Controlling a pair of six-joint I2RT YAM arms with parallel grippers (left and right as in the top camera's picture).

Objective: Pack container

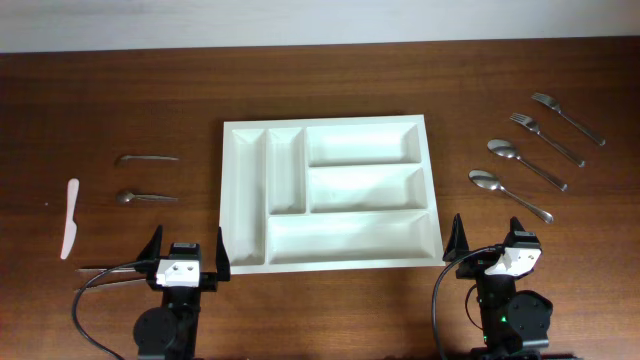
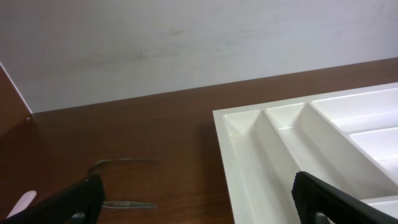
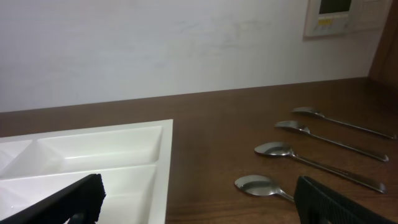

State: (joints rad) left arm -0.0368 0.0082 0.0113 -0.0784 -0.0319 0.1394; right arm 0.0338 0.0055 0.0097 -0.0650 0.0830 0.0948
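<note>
The container (image 1: pixel 350 236), a large white tray with five compartments, lies in the middle of the table with nothing in it. My left gripper (image 1: pixel 187 246) stands open just off its front left corner. My right gripper (image 1: pixel 490 246) stands open off its front right corner. Neither touches anything. In the left wrist view the left gripper (image 2: pixel 199 202) has bare wood and the container's left rim (image 2: pixel 227 155) between its fingers. In the right wrist view the right gripper (image 3: pixel 199 205) spans the container's right rim (image 3: pixel 163 180) and bare wood.
Left of the container lie two small spoons (image 1: pixel 146 158) (image 1: pixel 145 197) and a white plastic knife (image 1: pixel 70 217). To its right lie two spoons (image 1: pixel 510 194) (image 1: pixel 525 163) and two forks (image 1: pixel 545 138) (image 1: pixel 567 118). The nearest spoon (image 3: pixel 261 184) lies close to my right finger.
</note>
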